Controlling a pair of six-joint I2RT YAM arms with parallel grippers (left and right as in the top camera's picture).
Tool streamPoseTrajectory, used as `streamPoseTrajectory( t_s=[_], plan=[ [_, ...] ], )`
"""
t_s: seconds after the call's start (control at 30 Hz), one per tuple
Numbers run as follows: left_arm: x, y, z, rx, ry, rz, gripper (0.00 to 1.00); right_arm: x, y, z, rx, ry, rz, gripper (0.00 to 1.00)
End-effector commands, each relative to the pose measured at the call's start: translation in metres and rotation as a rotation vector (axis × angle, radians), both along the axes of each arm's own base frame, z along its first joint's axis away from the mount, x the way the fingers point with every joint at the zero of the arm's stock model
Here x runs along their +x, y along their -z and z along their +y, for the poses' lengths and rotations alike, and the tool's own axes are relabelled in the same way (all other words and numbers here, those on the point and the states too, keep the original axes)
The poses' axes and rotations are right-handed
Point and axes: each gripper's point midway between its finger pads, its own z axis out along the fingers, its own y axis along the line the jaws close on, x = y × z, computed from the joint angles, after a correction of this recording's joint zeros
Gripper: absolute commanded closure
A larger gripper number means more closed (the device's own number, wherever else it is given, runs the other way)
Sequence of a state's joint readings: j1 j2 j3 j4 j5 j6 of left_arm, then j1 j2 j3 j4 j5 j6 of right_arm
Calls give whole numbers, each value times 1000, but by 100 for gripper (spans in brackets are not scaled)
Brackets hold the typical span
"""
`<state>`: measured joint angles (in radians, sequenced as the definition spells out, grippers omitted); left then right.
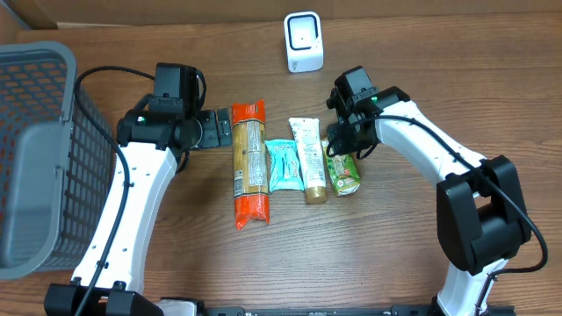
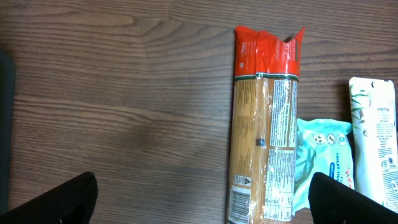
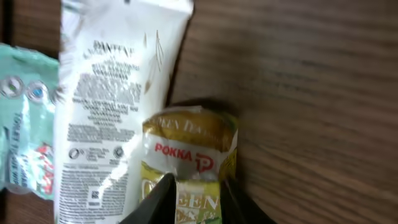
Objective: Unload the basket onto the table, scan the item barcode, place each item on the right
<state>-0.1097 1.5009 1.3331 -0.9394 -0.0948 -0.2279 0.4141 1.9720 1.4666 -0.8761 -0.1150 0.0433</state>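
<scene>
Right gripper (image 1: 339, 146): clenched onto the far end of the green Pokka green-tea drink carton (image 1: 344, 174); in the right wrist view a dark finger (image 3: 158, 199) presses against each side of the pack.
Green carton: lies flat on the brown wooden table (image 1: 395, 263), rightmost in the row of goods, just beside the white Pantene plastic tube (image 1: 309, 158).
Left gripper (image 1: 219, 129): released, jaws spread wide, hanging low over bare wood just left of the long clear spaghetti packet with orange-red ends (image 1: 249, 162), holding nothing.
Row of goods: from left to right, spaghetti packet, small teal tissue packet (image 1: 283, 165), white tube, green carton; all lie lengthwise, near to far.
White boxy barcode scanner (image 1: 304, 41): stands upright at the far edge of the table, well apart from the row.
Grey plastic mesh basket (image 1: 88, 175): at the far left, beside the left arm.
</scene>
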Motion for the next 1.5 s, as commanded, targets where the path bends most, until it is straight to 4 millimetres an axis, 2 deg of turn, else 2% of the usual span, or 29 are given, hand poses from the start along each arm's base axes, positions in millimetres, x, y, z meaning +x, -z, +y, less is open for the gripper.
streamPoseTrajectory(
  t_s=[0.0,0.13,0.23,0.27,0.47,0.57,0.77,0.97,1.03,1.13,1.27,1.37,1.47],
  plan=[
    [1,-1,1,18,18,-3,0,20,-34,9,20,-38,-108,70],
    [1,-1,1,18,18,-3,0,7,-37,33,104,-161,-84,69],
    [1,-1,1,18,18,-3,0,-1,-37,46,113,-215,-83,87],
    [1,-1,1,18,18,-3,0,-3,-35,48,110,-233,-82,89],
    [1,-1,1,18,18,-3,1,-8,0,51,55,-252,-27,93],
    [1,-1,1,18,18,-3,0,-5,9,40,5,-234,-21,93],
    [1,-1,1,18,18,-3,0,9,10,15,-29,-173,-33,93],
    [1,-1,1,18,18,-3,1,20,13,-25,-77,-63,-13,93],
    [1,-1,1,18,18,-3,0,20,15,-48,-141,23,9,93],
    [1,-1,1,18,18,-3,0,8,18,-82,-197,161,93,92],
    [1,-1,1,18,18,-3,0,-18,18,-110,-214,298,240,92],
    [1,-1,1,18,18,-3,0,-49,14,-107,-133,317,404,92],
    [1,-1,1,18,18,-3,0,-66,9,-99,-91,315,489,91]
  ],
)
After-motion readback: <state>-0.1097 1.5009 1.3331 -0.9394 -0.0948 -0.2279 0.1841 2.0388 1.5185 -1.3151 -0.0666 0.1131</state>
